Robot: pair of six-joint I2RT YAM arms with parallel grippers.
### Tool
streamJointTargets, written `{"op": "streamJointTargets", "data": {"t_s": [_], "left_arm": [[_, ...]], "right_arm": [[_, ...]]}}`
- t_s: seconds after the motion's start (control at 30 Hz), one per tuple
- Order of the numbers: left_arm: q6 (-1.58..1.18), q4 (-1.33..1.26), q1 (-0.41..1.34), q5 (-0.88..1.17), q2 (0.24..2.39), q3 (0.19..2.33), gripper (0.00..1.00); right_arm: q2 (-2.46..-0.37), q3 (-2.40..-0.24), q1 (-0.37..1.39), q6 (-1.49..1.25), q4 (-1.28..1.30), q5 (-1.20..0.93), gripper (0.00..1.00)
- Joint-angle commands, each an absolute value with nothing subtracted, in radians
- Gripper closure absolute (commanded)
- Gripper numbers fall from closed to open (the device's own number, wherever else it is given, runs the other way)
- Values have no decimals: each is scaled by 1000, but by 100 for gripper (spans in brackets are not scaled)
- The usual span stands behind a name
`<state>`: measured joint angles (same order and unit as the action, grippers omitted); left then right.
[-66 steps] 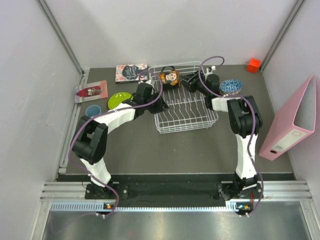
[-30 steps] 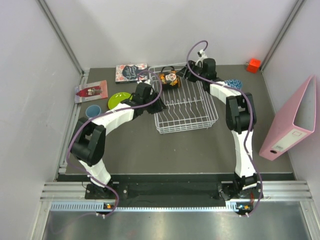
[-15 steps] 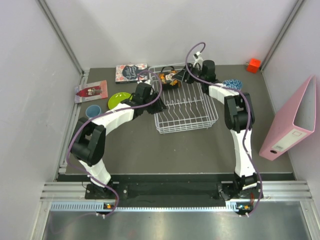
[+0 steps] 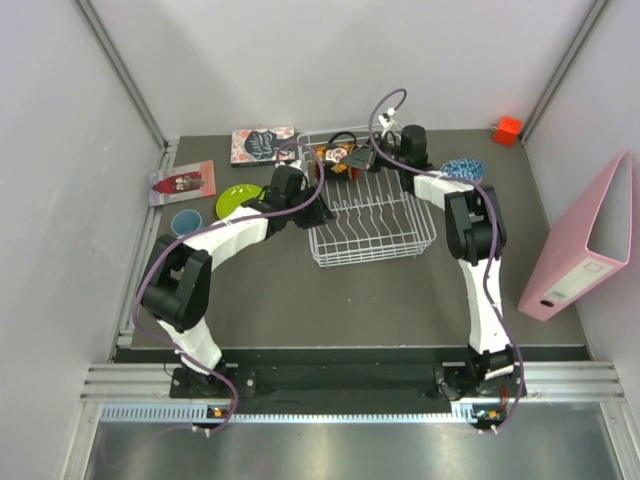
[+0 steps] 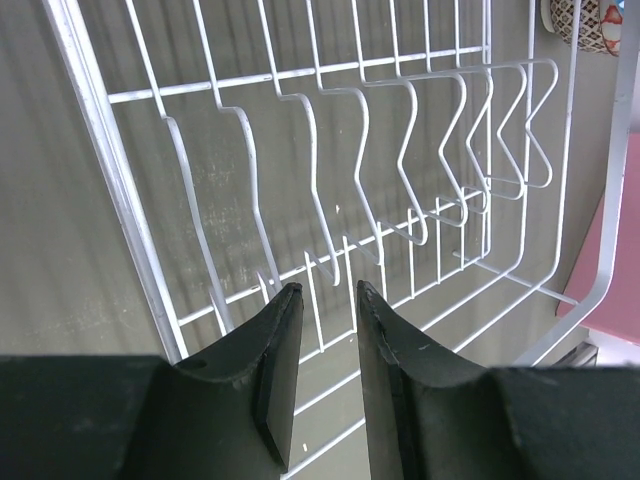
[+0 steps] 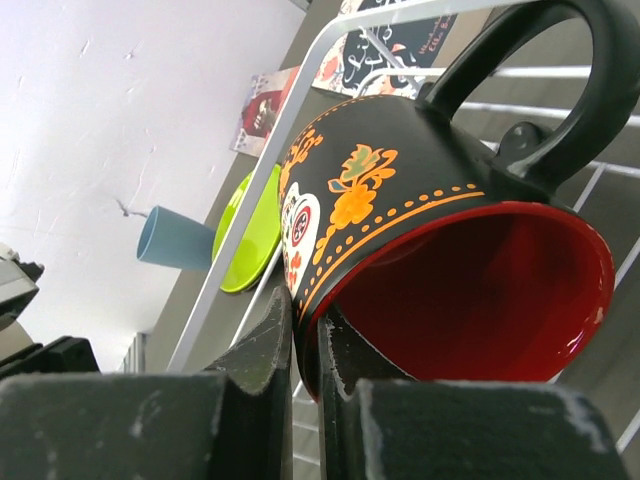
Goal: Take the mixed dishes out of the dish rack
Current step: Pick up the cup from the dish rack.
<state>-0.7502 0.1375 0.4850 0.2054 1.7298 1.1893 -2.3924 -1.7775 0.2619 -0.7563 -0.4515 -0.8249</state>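
Your right gripper is clenched on the rim of the black cartoon mug, which lies tipped in the dish rack's far left corner. Lift carelessly and that thin pinch may let it swing loose or hook its handle on the rack's wall. Your left gripper hangs part-open, empty, over the rack's prongs.

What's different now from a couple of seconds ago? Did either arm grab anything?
The right gripper moved left along the far end of the dish rack and closed on the rim of the black mug, one finger outside and one inside. The left gripper stayed at the rack's left side, holding nothing. The rack, green plate, blue cup and dotted bowl stayed put.
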Motion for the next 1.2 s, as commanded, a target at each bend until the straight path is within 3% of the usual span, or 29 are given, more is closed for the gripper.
{"op": "streamJointTargets", "data": {"t_s": [0.0,0.27,0.5,0.77,1.17], "left_arm": [[-741,141,480,209,1713,1180,66],[-739,143,480,193,1692,1181,66],[-756,140,480,193,1672,1181,66],[-784,155,482,193,1657,1180,66],[-799,175,480,202,1657,1152,66]], "right_arm": [[-2284,-1729,259,-721,-486,-815,100],[-2031,-1641,261,-640,-364,-646,100],[-1930,-1841,322,-385,187,-318,100],[-2034,-2092,416,-258,601,61,100],[-2207,-2151,479,-271,683,158,100]]}}
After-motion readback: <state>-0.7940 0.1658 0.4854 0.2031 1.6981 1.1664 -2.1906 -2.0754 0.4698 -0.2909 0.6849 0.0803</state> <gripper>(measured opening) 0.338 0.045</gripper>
